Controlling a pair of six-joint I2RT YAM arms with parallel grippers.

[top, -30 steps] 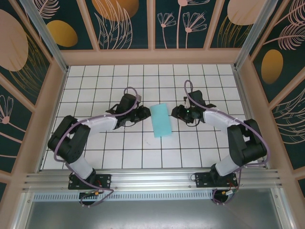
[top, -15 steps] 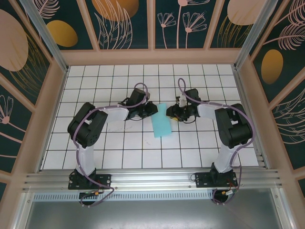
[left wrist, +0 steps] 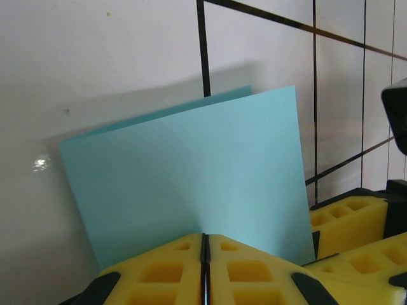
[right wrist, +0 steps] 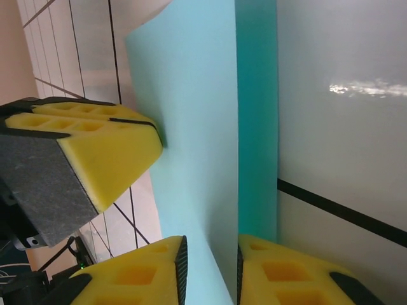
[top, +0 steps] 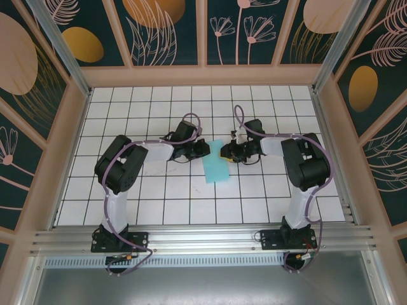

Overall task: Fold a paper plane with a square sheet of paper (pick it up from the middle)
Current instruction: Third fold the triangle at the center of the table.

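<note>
My left hand pads clamped together in front of folded square sheet of paper; my right hand narrowly apart, straddling opposite edge.

Both arms bend at the elbow and reach inward, low. The left pincer points toward 3 o'clock, pads pressed together in front of the square sheet of paper. The right pincer points toward 9 o'clock, jaws narrowly apart.

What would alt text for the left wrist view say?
A folded sheet of turquoise paper sits on a white table with black grid lines, its near edge hidden behind the left gripper's closed yellow pads. The right gripper's yellow pads sit at lower right.
</note>
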